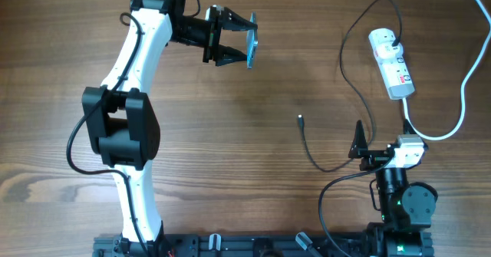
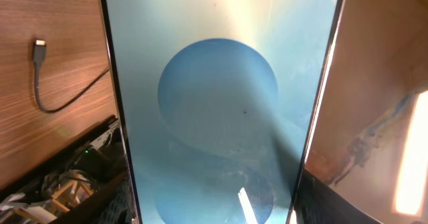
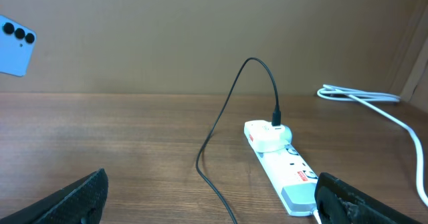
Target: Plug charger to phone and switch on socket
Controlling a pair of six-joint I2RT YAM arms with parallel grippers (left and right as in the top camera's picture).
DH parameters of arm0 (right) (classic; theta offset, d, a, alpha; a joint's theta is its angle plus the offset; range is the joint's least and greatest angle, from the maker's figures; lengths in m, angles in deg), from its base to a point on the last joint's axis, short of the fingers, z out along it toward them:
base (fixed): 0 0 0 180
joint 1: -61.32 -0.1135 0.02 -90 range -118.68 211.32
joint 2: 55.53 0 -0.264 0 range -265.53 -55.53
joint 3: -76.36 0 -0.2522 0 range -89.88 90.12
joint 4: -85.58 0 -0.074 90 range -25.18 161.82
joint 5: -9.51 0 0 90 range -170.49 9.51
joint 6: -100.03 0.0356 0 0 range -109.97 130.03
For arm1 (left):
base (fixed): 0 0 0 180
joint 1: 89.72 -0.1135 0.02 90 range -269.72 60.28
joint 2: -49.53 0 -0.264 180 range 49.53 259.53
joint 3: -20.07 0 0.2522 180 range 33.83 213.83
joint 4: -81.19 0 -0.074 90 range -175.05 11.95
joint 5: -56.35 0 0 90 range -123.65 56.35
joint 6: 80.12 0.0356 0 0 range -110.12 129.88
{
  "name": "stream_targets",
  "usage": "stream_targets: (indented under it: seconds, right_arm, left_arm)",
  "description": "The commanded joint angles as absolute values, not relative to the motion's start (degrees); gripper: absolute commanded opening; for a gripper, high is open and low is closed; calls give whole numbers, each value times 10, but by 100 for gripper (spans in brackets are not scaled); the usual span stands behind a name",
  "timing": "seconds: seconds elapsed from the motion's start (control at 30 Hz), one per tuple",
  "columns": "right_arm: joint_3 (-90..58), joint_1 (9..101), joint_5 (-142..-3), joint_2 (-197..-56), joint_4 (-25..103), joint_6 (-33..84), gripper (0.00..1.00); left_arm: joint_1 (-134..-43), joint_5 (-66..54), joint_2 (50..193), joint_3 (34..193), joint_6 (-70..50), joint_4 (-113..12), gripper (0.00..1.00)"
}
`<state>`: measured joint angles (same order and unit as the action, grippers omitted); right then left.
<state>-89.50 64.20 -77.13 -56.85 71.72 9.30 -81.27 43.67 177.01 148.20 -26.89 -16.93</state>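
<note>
My left gripper [image 1: 241, 39] is shut on the phone [image 1: 252, 42] and holds it on edge above the table at the back. In the left wrist view the phone's pale blue screen [image 2: 221, 103] fills the frame between the jaws. The right wrist view shows its light blue back [image 3: 13, 47] with camera lenses. The charger's thin black cable [image 1: 349, 80] runs from the white plug in the socket [image 1: 391, 64] to its tip [image 1: 300, 120], which lies free on the table; the tip also shows in the left wrist view [image 2: 40, 45]. My right gripper [image 1: 360, 145] is open and empty, near the cable's loop.
The socket's thick white cord [image 1: 464, 96] loops along the right edge of the table and shows in the right wrist view [image 3: 361, 97]. The socket [image 3: 284, 164] and black cable [image 3: 221, 117] lie ahead of the right gripper [image 3: 214, 210]. The wooden table [image 1: 253, 172] lies between the arms.
</note>
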Motion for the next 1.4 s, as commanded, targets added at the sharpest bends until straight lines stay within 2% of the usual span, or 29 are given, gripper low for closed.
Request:
stream_targets:
  seconds: [0.0,0.03,0.1,0.17,0.2,0.23,0.27,0.3,0.37,0.53,0.63,0.7,0.8,0.87,0.93,1.1,1.23,1.33,1.37]
  right_arm:
    - [-896,639,-773,-567,721,91,100]
    - [-896,639,-719,-567,735,146,100]
    - [-896,639,-421,-567,751,508,100]
    - [-896,639,-431,-567,763,783,99]
    - [-896,639,-424,-567,818,807,100]
    - [-895,639,-407,-568,976,788,100]
    - [-886,639,-415,-572,1069,793,100]
    - [-851,639,-425,-584,1071,791,100]
    - [-746,639,-398,-637,962,724,100]
    - [-397,639,-321,-903,591,421,100]
    - [-210,623,-377,-1057,364,295,100]
    - [-133,581,-437,-1125,261,264,100]
    - [-44,448,-616,-1227,152,268,100]
    - [1,358,-776,-1297,105,312,100]
    - [53,300,-833,-1386,67,327,100]
    - [165,278,-837,-1534,16,358,100]
    - [166,237,-854,-1536,127,434,100]
    - [162,209,-963,-1536,134,453,100]
    - [161,205,-1061,-1536,98,544,100]
  left_arm:
    - [-819,491,1745,1483,-271,-171,63]
    - [-819,495,1745,1483,-271,-171,63]
    - [-819,495,1745,1483,-270,-171,63]
    - [-819,495,1745,1483,-270,-171,63]
    - [-819,495,1745,1483,-270,-171,63]
    - [-819,495,1745,1483,-270,-171,64]
    - [-819,494,1745,1483,-270,-171,64]
    - [-819,494,1745,1483,-270,-171,64]
    - [-819,494,1745,1483,-270,-171,63]
    - [-818,492,1745,1483,-270,-171,64]
    - [-818,492,1745,1483,-270,-171,63]
    - [-818,492,1745,1483,-270,-171,63]
    - [-816,473,1745,1483,-271,-171,63]
    - [-813,473,1745,1483,-271,-171,63]
    - [-804,473,1745,1483,-271,-171,63]
    - [-788,419,1745,1483,-305,-173,64]
    - [-779,413,1745,1483,-373,-224,64]
    - [-778,413,1745,1483,-401,-228,64]
    - [-778,413,1745,1483,-406,-228,64]
